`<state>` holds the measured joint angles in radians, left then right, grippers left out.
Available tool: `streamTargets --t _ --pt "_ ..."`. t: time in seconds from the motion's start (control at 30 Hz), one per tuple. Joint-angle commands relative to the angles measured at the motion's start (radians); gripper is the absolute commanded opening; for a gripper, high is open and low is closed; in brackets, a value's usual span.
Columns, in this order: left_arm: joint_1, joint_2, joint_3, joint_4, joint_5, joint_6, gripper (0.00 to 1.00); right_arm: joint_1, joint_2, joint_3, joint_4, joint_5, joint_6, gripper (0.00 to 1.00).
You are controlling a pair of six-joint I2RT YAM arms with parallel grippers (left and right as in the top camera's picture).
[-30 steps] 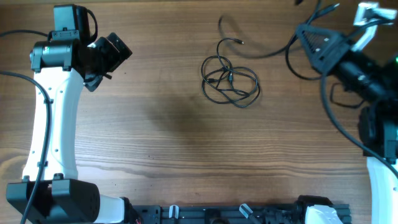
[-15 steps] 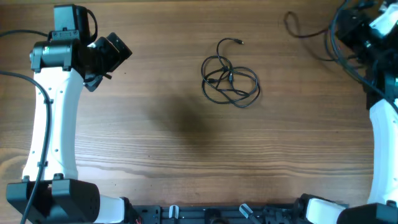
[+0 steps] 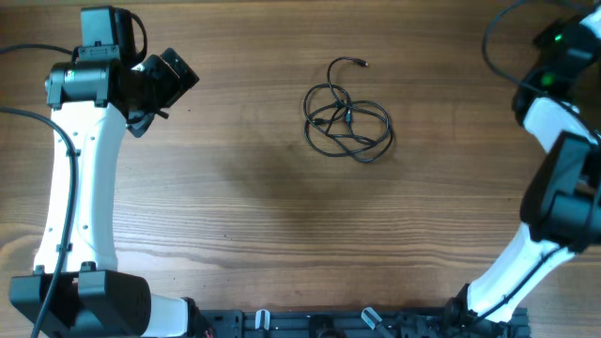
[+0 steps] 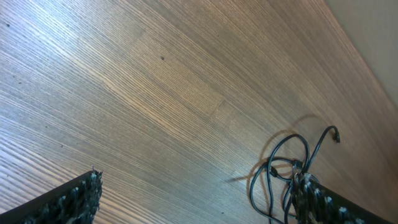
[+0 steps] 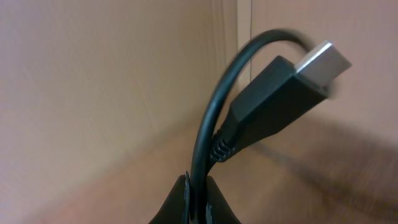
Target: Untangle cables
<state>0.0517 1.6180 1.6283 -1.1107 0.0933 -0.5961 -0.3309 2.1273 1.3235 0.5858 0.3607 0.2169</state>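
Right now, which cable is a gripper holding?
The cable with the flat metal plug, pinched in the right gripper; the knotted bundle lies free on the table.

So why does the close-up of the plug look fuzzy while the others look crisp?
Overhead view: even light, cable bundle crisp, faint shadow on the table. Left wrist view: wood grain sharp, soft shadow beside the bundle. Right wrist view: the plug is very close, its metal tip smeared and glaring, background unfocused, probably from closeness or motion.
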Motion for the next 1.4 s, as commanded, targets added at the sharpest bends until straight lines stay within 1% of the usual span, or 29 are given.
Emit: streamTargets --t 0.0,0.03,0.07,0.1,0.13,0.17,0.2,0.3,0.37,0.4,0.5,0.57,0.6,0.63,0.67,0.7,0.73,0.77,0.87,0.9,0.97,1.03,1.1,1.13,1.17,1.2,1.27,1.3,1.37 --pt "-0.002 -0.001 0.009 0.003 -0.016 0.012 1.00 0.004 0.060 0.001 -0.064 0.020 0.003 0.07" --pt "-0.002 -0.001 0.009 0.003 -0.016 0.012 1.00 0.004 0.058 0.001 -0.062 0.020 0.004 0.13" --pt "-0.002 -0.001 0.009 0.003 -0.016 0.012 1.00 0.004 0.052 0.001 -0.055 0.020 0.003 0.26" --pt "-0.002 -0.001 0.009 0.003 -0.016 0.012 1.00 0.004 0.050 0.001 -0.056 0.019 0.003 0.33" --pt "-0.002 -0.001 0.009 0.003 -0.016 0.012 1.00 0.003 0.049 0.001 -0.066 0.019 0.004 0.54" --pt "-0.002 -0.001 0.009 0.003 -0.016 0.012 1.00 0.001 0.048 0.001 -0.095 -0.008 0.004 0.89" --pt "-0.002 -0.001 0.009 0.003 -0.016 0.012 1.00 0.001 0.045 0.001 -0.128 -0.028 0.006 1.00" --pt "-0.002 -0.001 0.009 0.003 -0.016 0.012 1.00 0.001 -0.013 0.001 -0.214 -0.084 0.100 1.00" --pt "-0.002 -0.001 0.009 0.003 -0.016 0.012 1.00 0.001 -0.118 0.001 -0.276 -0.143 0.158 1.00" --pt "-0.002 -0.001 0.009 0.003 -0.016 0.012 1.00 0.001 -0.185 0.001 -0.320 -0.190 0.158 1.00" --pt "-0.002 -0.001 0.009 0.003 -0.016 0.012 1.00 0.002 -0.347 0.001 -0.513 -0.268 0.211 1.00" --pt "-0.002 -0.001 0.009 0.003 -0.016 0.012 1.00 0.002 -0.426 0.001 -0.649 -0.341 0.209 1.00" --pt "-0.002 -0.001 0.009 0.002 -0.016 0.013 1.00 0.002 -0.464 0.001 -0.730 -0.398 0.217 1.00" --pt "-0.002 -0.001 0.009 0.001 -0.016 0.013 1.00 0.002 -0.489 0.001 -0.790 -0.486 0.255 1.00" --pt "-0.002 -0.001 0.009 -0.001 -0.016 0.013 1.00 0.002 -0.506 0.001 -0.839 -0.597 0.266 1.00" --pt "-0.002 -0.001 0.009 -0.002 -0.016 0.013 1.00 0.009 -0.515 0.001 -0.906 -0.790 0.259 1.00" --pt "-0.002 -0.001 0.009 -0.003 -0.016 0.013 1.00 0.016 -0.515 0.000 -0.943 -0.866 0.257 1.00" --pt "-0.002 -0.001 0.009 -0.010 -0.016 0.013 1.00 0.042 -0.515 0.000 -1.034 -0.953 0.253 1.00" --pt "-0.019 -0.001 0.008 -0.027 -0.016 0.017 1.00 0.144 -0.514 -0.001 -1.251 -0.989 0.078 1.00" --pt "-0.029 -0.001 0.008 -0.027 -0.016 0.024 1.00 0.196 -0.514 -0.002 -1.368 -0.987 -0.006 1.00" --pt "-0.042 -0.001 0.008 -0.027 -0.016 0.035 1.00 0.263 -0.513 -0.009 -1.464 -0.962 -0.139 1.00" --pt "-0.050 0.000 0.008 -0.024 -0.016 0.035 1.00 0.320 -0.513 -0.025 -1.490 -0.937 -0.239 1.00" --pt "-0.055 0.000 0.008 -0.023 -0.016 0.035 1.00 0.361 -0.513 -0.055 -1.475 -0.938 -0.271 1.00" --pt "-0.055 0.000 0.008 -0.024 -0.016 0.036 1.00 0.381 -0.512 -0.076 -1.460 -0.938 -0.348 0.96" --pt "-0.055 0.000 0.008 -0.024 -0.016 0.035 1.00 0.401 -0.512 -0.097 -1.442 -0.938 -0.435 0.89" --pt "-0.055 0.000 0.008 -0.019 -0.016 0.035 1.00 0.414 -0.512 -0.113 -1.425 -0.938 -0.487 0.87" --pt "-0.055 0.000 0.008 -0.010 -0.016 0.035 1.00 0.444 -0.512 -0.171 -1.322 -0.939 -0.560 0.86" --pt "-0.055 0.000 0.008 -0.008 -0.016 0.035 1.00 0.458 -0.510 -0.212 -1.242 -0.938 -0.563 0.91" --pt "-0.055 0.000 0.008 -0.009 -0.016 0.035 1.00 0.468 -0.499 -0.262 -1.132 -0.939 -0.565 0.90"
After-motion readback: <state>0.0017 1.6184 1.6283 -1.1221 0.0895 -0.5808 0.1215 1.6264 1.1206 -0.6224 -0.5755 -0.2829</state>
